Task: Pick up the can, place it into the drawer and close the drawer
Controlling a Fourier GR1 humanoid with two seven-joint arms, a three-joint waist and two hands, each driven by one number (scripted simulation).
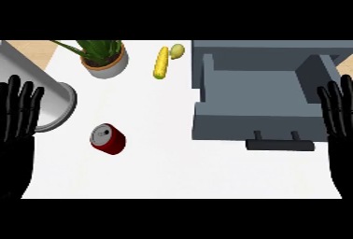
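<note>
Can (108,138) lying untouched on worktop (172,172), right of left hand (17,116). Drawer (255,100) open, left of right hand (339,116). Both hands spread, resting. All steps remain.

A: The light is bright and even. The white counter (179,172) is almost blown out, with no glare spots on it.

B: Shadows?

A: Barely any. A faint soft one sits under the red can (108,138). The open grey drawer (257,95) is shaded darker along its inner walls, and its handle is nearly black.

B: And the hands?

A: Both read as flat black shapes with little surface detail. No bending shows along the counter's edges.
</note>
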